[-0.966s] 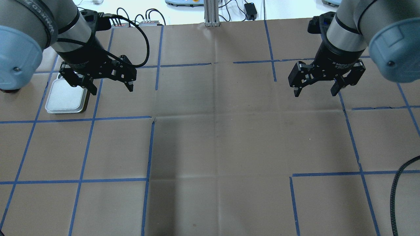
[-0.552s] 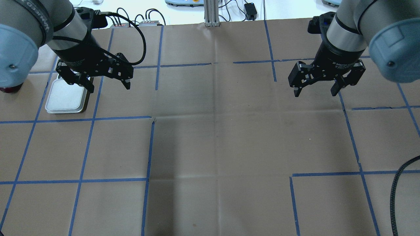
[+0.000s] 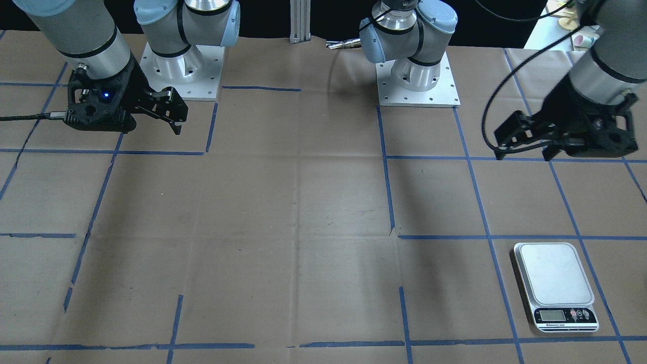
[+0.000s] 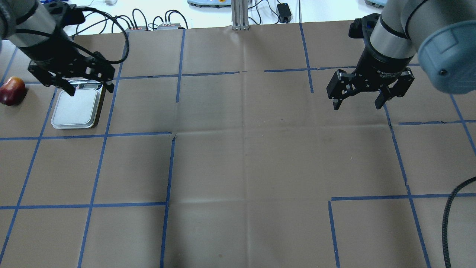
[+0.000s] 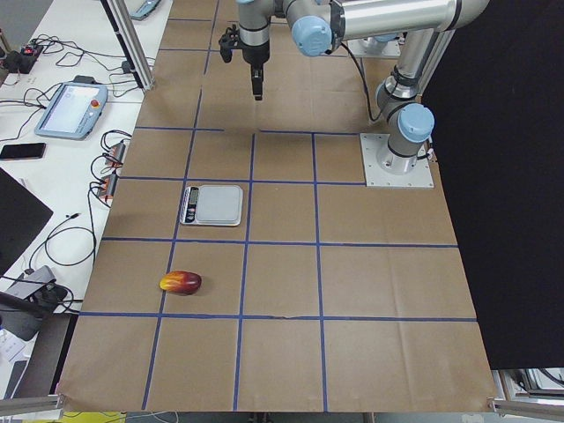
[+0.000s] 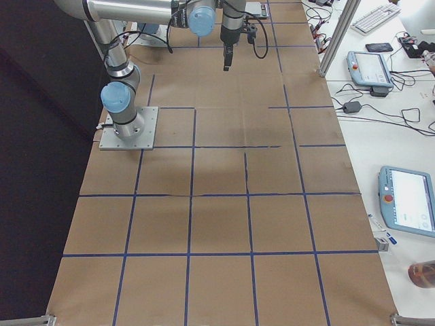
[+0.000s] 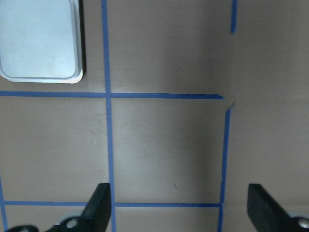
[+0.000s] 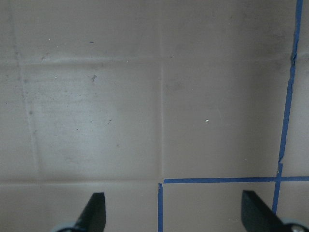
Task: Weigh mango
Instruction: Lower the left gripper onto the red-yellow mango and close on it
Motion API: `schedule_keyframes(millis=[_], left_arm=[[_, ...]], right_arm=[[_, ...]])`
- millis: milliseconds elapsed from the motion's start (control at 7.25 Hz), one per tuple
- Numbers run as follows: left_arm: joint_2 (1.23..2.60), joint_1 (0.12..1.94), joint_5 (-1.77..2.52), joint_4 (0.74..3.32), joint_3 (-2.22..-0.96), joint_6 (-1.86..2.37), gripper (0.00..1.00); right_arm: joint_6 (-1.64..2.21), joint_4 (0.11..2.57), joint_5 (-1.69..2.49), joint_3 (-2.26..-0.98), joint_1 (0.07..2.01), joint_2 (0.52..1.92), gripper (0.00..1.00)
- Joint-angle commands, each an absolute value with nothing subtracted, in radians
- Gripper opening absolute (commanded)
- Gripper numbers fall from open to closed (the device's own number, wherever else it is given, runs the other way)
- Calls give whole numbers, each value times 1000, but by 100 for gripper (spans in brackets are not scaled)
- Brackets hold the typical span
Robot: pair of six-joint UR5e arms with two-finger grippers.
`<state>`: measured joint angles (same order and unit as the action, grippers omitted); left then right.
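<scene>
Brown table (image 4: pixel 245 156), scale (image 3: pixel 551 273) lettering unreadable

Brown paper (image 4: pixel 238 167) is covering the table, blue tape lines (image 4: pixel 93 205) crossing it in a grid — off its far edge an aluminium post (image 4: pixel 240 15) is standing, and a teach pendant (image 6: pixel 410 209) is lying on the white bench (image 6: pixel 380 156).

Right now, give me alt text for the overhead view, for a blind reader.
The left gripper, jaws open, hangs high to the side of the kitchen scale; the mango lies apart from it at the view's left edge. The right gripper, jaws open, hangs over the table.
</scene>
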<state>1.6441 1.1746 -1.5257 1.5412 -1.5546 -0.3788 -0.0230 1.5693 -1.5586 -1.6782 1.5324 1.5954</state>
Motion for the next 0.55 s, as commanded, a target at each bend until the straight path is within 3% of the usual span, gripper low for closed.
schedule_keyframes(millis=[0,138,414], left_arm=[[1785,950,-1519,1462,-1484,-634,100],[1895,893,-1522,1433,-1394,-703,100],[2183,838,-1525,1434,-1071,-800,100]], right_arm=[[-23,1569,-1559,-1678,1532,1595,100],[-23,1569,-1559,-1678,1532,1595,100],[-23,1569,-1559,-1678,1532,1595,100]])
